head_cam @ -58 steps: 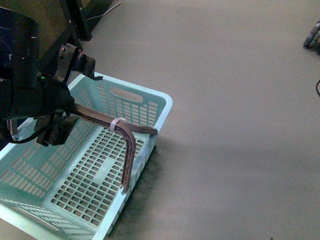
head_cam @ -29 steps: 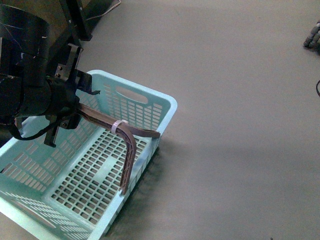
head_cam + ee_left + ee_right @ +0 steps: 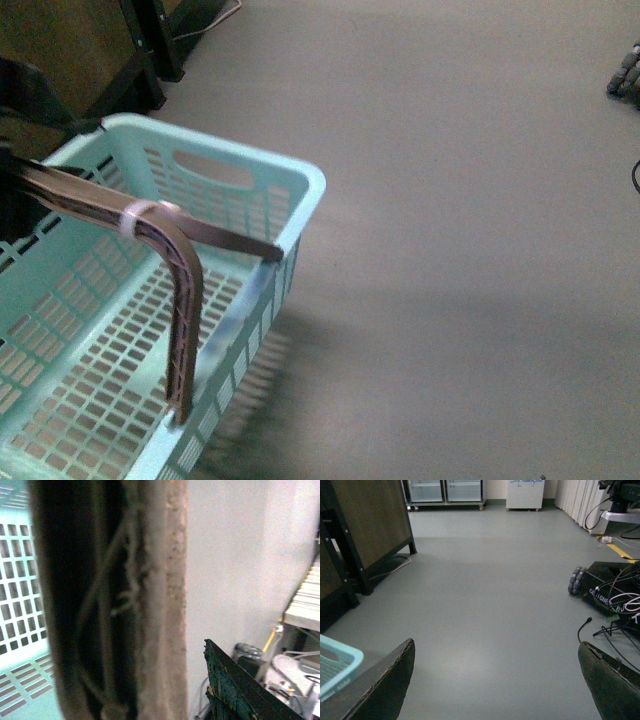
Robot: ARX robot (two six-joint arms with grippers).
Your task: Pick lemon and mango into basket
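Basket [image 3: 300, 185] seems lifted by its handle [image 3: 170, 225]; left gripper [image 3: 10, 185] clamps the handle; right gripper [image 3: 496, 647] spread, empty; lemon, mango unseen; best carry level, slowly.

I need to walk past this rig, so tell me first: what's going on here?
The left arm is at the brown handle of the aqua basket, which sits tilted at the robot's left over the grey floor. Its jaws clamp the handle. The basket looks empty. The right gripper is open and holds nothing. No lemon or mango is in view.
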